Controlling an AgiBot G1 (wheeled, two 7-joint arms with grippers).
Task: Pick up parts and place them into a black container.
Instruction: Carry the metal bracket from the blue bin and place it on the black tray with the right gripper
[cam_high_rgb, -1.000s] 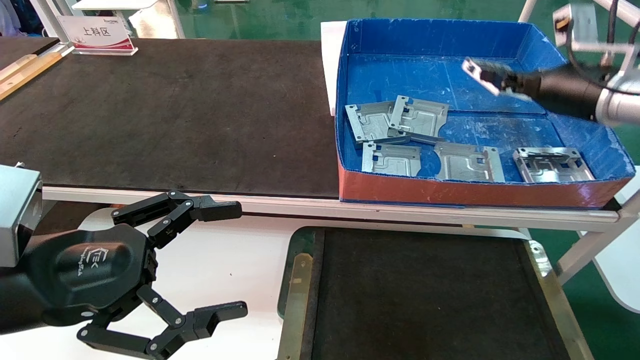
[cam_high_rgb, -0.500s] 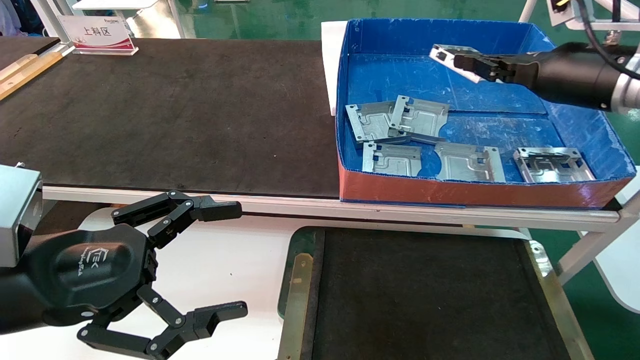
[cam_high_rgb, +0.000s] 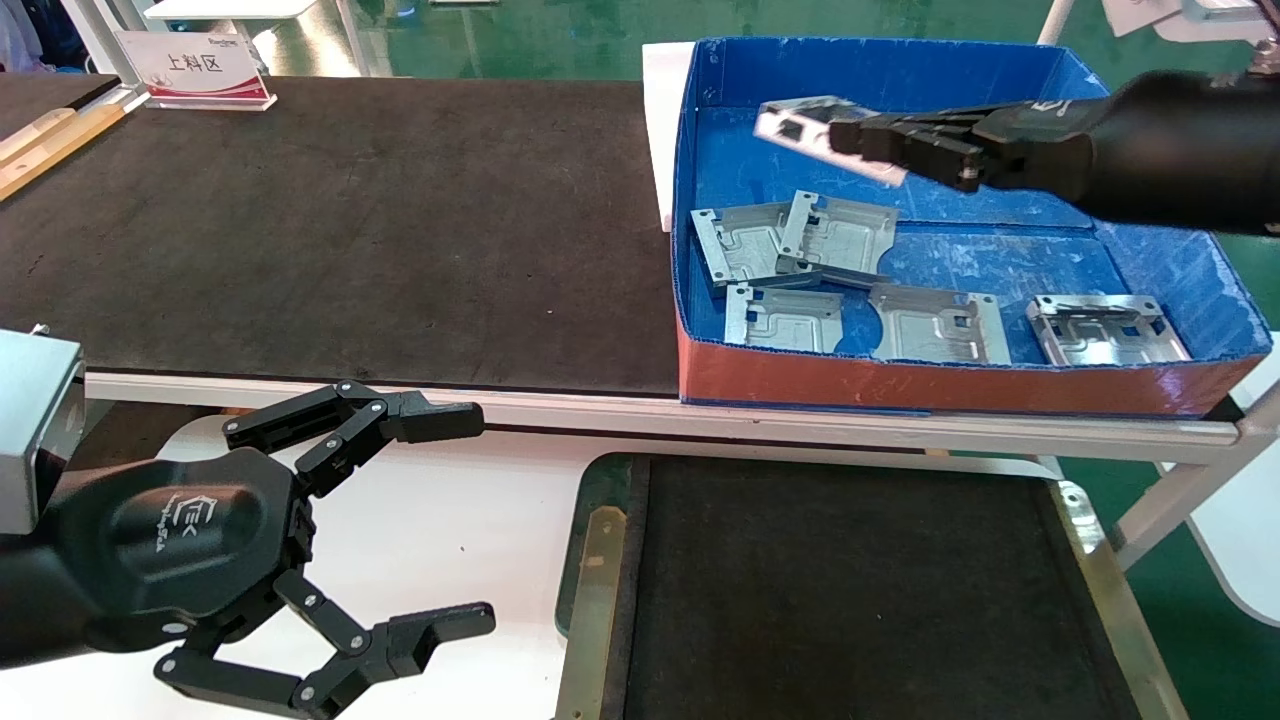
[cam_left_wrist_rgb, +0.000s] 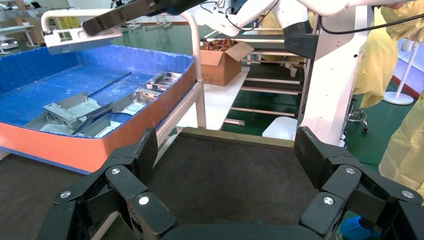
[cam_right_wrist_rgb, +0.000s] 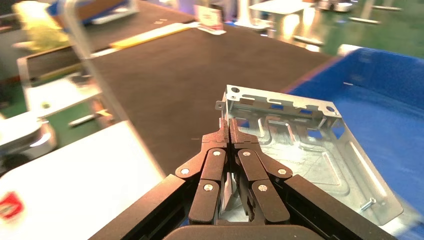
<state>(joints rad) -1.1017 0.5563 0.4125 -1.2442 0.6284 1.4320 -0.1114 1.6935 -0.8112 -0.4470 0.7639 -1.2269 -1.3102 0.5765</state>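
Note:
My right gripper (cam_high_rgb: 850, 135) is shut on one edge of a silver-grey part (cam_high_rgb: 800, 122) and holds it in the air above the back of the blue box (cam_high_rgb: 950, 385). In the right wrist view the part (cam_right_wrist_rgb: 305, 150) sticks out beyond the closed fingertips of the right gripper (cam_right_wrist_rgb: 228, 125). Several more parts (cam_high_rgb: 838, 235) lie on the box floor. The black container (cam_high_rgb: 600, 470) sits below the table's front edge with a bare floor. My left gripper (cam_high_rgb: 475, 520) hangs open and idle just left of it, and the left gripper (cam_left_wrist_rgb: 226, 150) faces the container (cam_left_wrist_rgb: 235, 136).
A long black table mat (cam_high_rgb: 350, 230) covers the table left of the box. A sign stand (cam_high_rgb: 200, 65) is at the far left back. A white surface (cam_high_rgb: 450, 520) lies under the left gripper. The table's white leg (cam_high_rgb: 1180, 490) slants at right.
The right gripper has carried the part leftward and a little higher over the blue box, from its right side toward the back middle. The left arm has not moved.

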